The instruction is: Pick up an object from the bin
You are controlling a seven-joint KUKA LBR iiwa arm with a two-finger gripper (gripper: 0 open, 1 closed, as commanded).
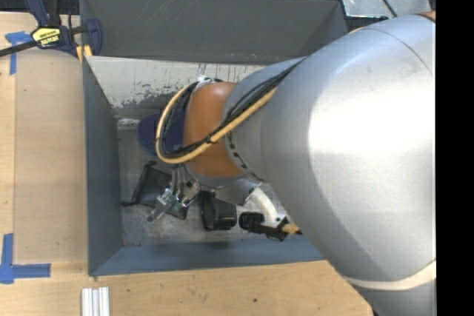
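**Grey metal bin: tool down at the floor, front left, state not readable**

1. Bin. The grey metal bin (104, 159) has sloping walls and a scuffed floor. The loose things lie along the front part of the floor, towards the left.

2. Left of the floor. A blue round thing (150, 131) lies near the left wall, partly covered by the robot's wrist. Just in front of it is a black flat piece (148, 181), tilted, with one corner pointing towards the front left corner of the bin.

3. Tool. The tool (170, 201) shows as a small metallic tip under the wrist, low over the floor. It sits just beside the right edge of the black flat piece and left of a black block (218, 215). These two things are nearest to it. Whether the tool is spread or pressed together cannot be told, since the wrist hides most of it. Nothing can be confirmed as held, and contact with either black thing cannot be judged.

4. Wrist. An orange cover (204, 137) sits above the tool, with a yellow cable (158, 137) looping round its left side.

5. Right of the tool. The black block rests on the floor near the front wall. Just beside it to the right lies a white piece (263, 203), whose black and orange end points towards the front right.

6. Arm. The silver arm (355, 144) comes in from the right and covers the right part of the bin.
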